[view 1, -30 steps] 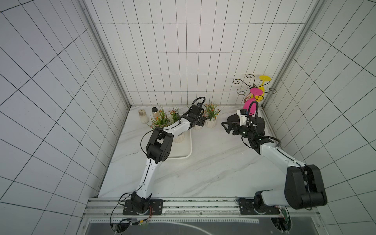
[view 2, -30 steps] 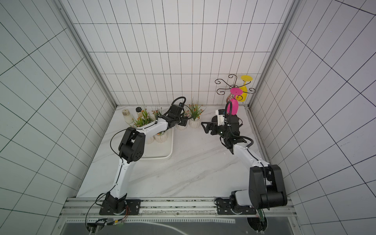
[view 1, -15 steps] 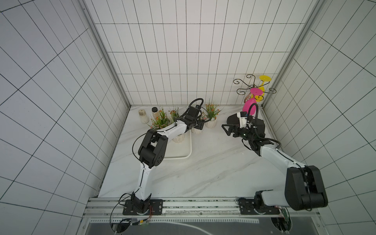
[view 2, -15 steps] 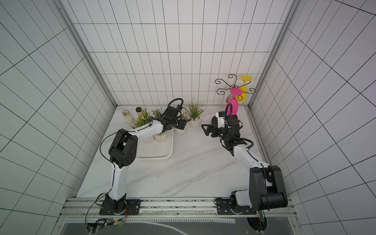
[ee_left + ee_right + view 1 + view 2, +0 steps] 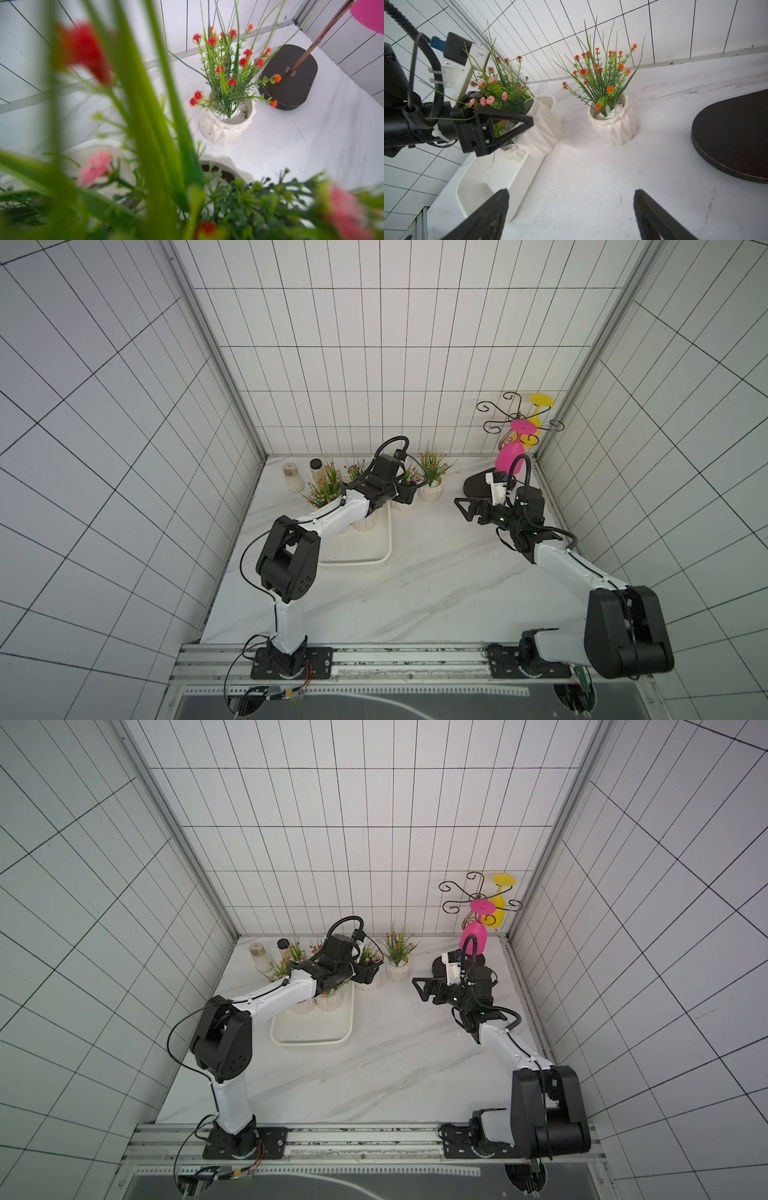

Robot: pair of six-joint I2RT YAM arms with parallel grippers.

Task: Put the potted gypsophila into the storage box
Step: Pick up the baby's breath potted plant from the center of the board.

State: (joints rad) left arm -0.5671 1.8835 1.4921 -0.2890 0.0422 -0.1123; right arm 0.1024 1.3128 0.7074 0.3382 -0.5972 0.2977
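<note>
Left elbow (image 5: 289,564) swung toward eight o'clock; left claw (image 5: 405,501) pinches a tilted pot (image 5: 542,133) at the tray's (image 5: 521,182) one-o'clock corner. Right claw (image 5: 571,194) is spread.

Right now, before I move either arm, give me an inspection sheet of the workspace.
Surface: marble table; no spills seen.
Job's things: tray holds two pots; pink pot tilted at the tray's far corner; orange pot upright on the table, outside the tray.
Clutter: two bottles at the back; goblet stand.
Grippers: left gripper shut on pink pot; right gripper open, empty.
Cables: left hose among sprigs; right hose free.
Surroundings: tiled walls; rail in front.
</note>
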